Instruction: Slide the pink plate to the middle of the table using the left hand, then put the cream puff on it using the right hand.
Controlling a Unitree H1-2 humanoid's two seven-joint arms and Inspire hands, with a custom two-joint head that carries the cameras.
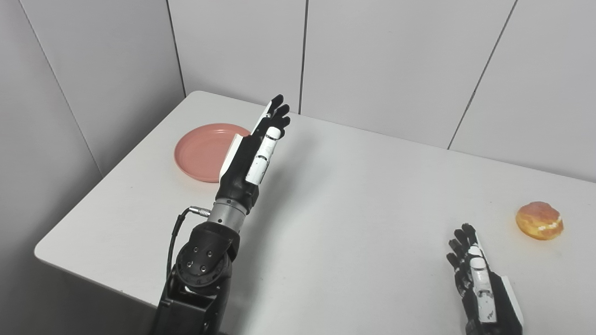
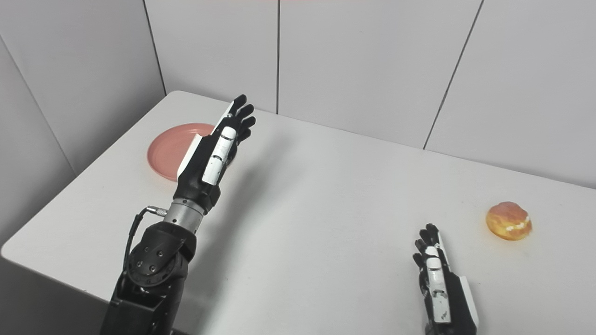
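Observation:
A pink plate (image 1: 201, 151) lies flat near the table's far left corner. My left hand (image 1: 255, 148) is raised above the table just right of the plate, fingers extended side by side, open and holding nothing; it covers the plate's right rim. A golden cream puff (image 1: 539, 220) with a cream seam sits at the right side of the table. My right hand (image 1: 479, 279) rests low at the front right, left of and nearer than the puff, fingers extended, open and empty.
The white table (image 1: 354, 200) has a rounded far left corner and a near edge at the lower left. Grey panel walls stand close behind and to the left. My left forearm (image 1: 205, 260) rises over the front left of the table.

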